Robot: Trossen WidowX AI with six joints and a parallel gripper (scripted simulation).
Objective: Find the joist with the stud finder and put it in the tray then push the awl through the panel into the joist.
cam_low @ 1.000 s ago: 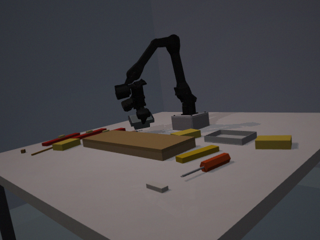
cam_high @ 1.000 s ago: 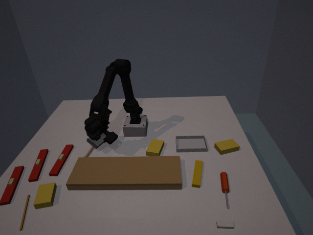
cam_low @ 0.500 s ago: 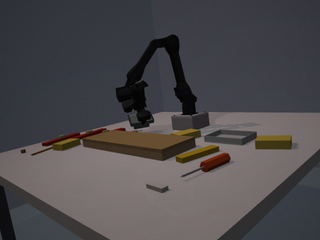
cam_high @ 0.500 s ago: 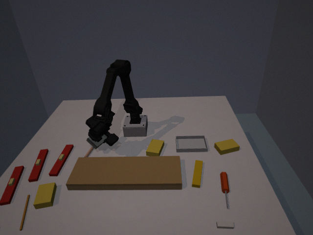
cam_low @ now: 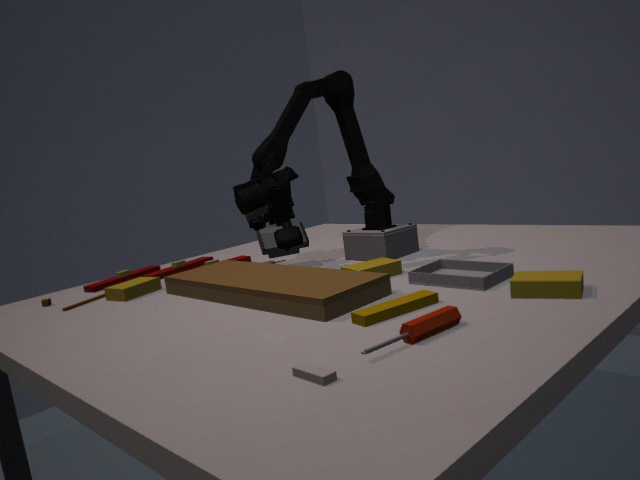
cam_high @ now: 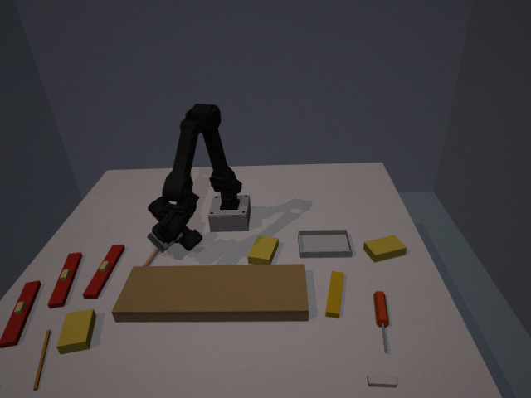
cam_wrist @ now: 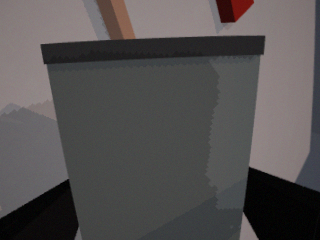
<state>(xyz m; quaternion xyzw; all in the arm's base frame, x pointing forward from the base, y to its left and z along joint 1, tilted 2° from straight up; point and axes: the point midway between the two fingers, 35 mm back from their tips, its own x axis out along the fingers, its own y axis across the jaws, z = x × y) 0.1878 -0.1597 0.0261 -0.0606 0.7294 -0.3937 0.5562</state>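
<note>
My gripper (cam_high: 174, 235) (cam_low: 284, 238) (cam_wrist: 159, 179) is shut on the grey-green stud finder (cam_high: 157, 241) (cam_low: 268, 242) (cam_wrist: 150, 125). It holds it tilted above the table, behind the left part of the floor panel and off it. The brown panel (cam_high: 214, 291) (cam_low: 279, 279) lies flat, with no hole visible. The grey tray (cam_high: 324, 254) (cam_low: 447, 282) is empty, behind and right of the panel. An orange-handled tool (cam_high: 380, 309) (cam_low: 431, 323) with a thin metal shaft lies to the right; I cannot tell if it is the awl or a screwdriver. The joist is hidden.
A light brown stick (cam_high: 149, 258) (cam_wrist: 117, 20) lies partly hidden below the stud finder. Yellow blocks (cam_high: 263, 249) (cam_high: 384, 247) (cam_high: 77, 329) and a yellow bar (cam_high: 334, 293) lie around the panel. Several red bars (cam_high: 104, 269) and a thin stick (cam_high: 41, 360) are left; a white piece (cam_high: 382, 381) is front right.
</note>
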